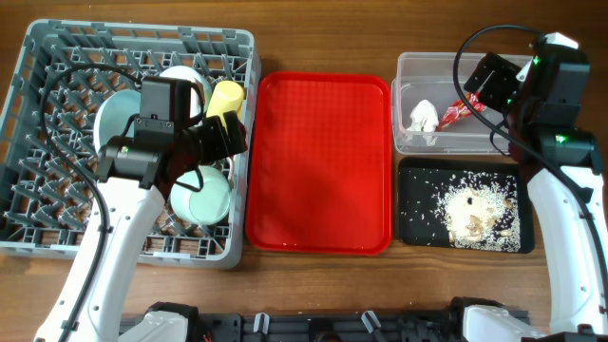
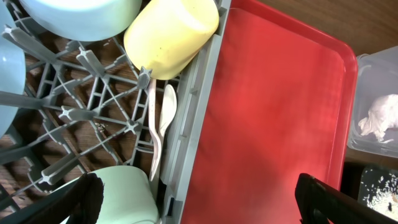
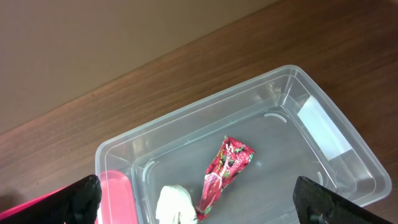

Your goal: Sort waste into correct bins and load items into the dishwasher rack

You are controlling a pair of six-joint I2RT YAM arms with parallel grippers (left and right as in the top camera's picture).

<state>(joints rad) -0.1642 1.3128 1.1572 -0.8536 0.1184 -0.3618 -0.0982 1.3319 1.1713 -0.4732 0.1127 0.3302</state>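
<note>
**A:** Left tool (image 1: 228, 135), state?

**B:** Jaws fully spread, nothing between them. It hangs over the right-hand wall of the dishwasher rack (image 1: 95, 249), where the rack meets the red tray (image 1: 320, 161).

**A:** Items relative to it?

**B:** The yellow cup (image 2: 171, 37) lies on its side just ahead of the tool, against the rack wall. Below the cup, between the jaws, the white spoon (image 2: 169, 104) lies on the lattice, with a second white utensil (image 2: 151, 112) touching it; that one's head is hidden under the cup. The pale green bowl (image 1: 201, 198) sits under the finger on the left of the wrist view. The light blue bowl (image 2: 81, 9) is ahead and to that same side. The light blue plate (image 1: 119, 119) stands further into the rack.

**A:** Right tool (image 1: 483, 85)?

**B:** Also wide open and empty. It hovers above the clear tub (image 3: 348, 155).

**A:** Waste?

**B:** The red wrapper (image 3: 225, 168) lies on the tub floor, straight below the gap between the jaws. The crumpled napkin (image 3: 174, 205) touches it on the left-finger side. The rice scraps (image 1: 470, 209) are spread in the black tray (image 1: 410, 230), which sits on the bench (image 1: 323, 38) just in front of the tub, on the robot's side.
</note>
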